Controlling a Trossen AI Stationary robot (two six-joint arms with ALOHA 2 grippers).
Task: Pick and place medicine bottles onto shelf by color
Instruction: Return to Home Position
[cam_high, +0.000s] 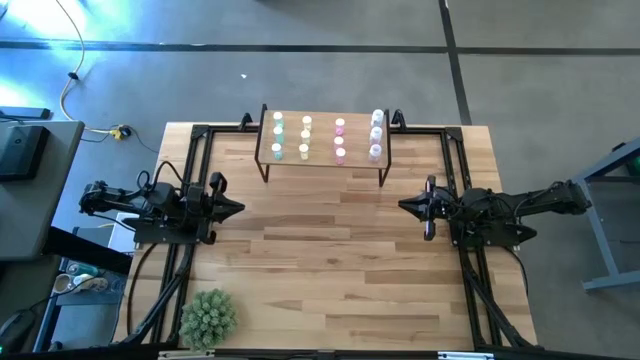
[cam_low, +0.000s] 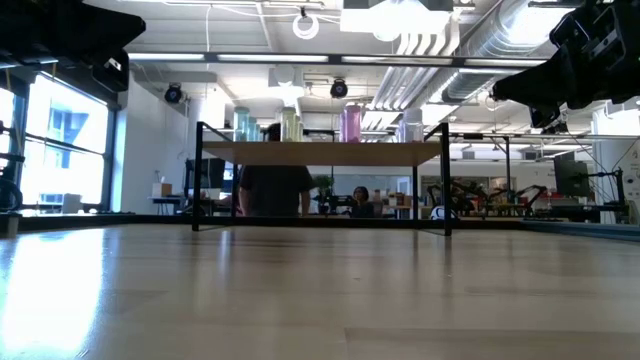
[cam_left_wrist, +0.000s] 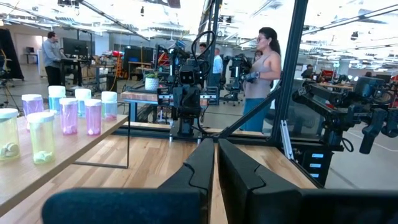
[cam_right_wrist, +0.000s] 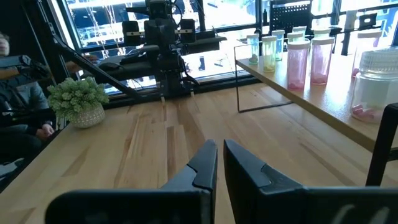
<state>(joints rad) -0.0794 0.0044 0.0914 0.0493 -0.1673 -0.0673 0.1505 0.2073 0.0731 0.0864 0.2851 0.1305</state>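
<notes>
Seen from above, the medicine bottles (cam_high: 340, 139) stand in colour columns on the shelf (cam_high: 322, 142) at upper centre, while the left gripper (cam_high: 232, 208) and right gripper (cam_high: 405, 205), fingers pressed together and empty, flank mid-frame; a stray swing toward the shelf might topple them.

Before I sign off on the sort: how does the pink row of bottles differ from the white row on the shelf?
The pink bottles have tinted pink bodies; the white bottles are clear with white ribbed caps. The white bottles stand at the right end of the shelf; the pink bottles one row inward. Both rows hold three, upright. Left tool and right tool wait off to the sides.
</notes>
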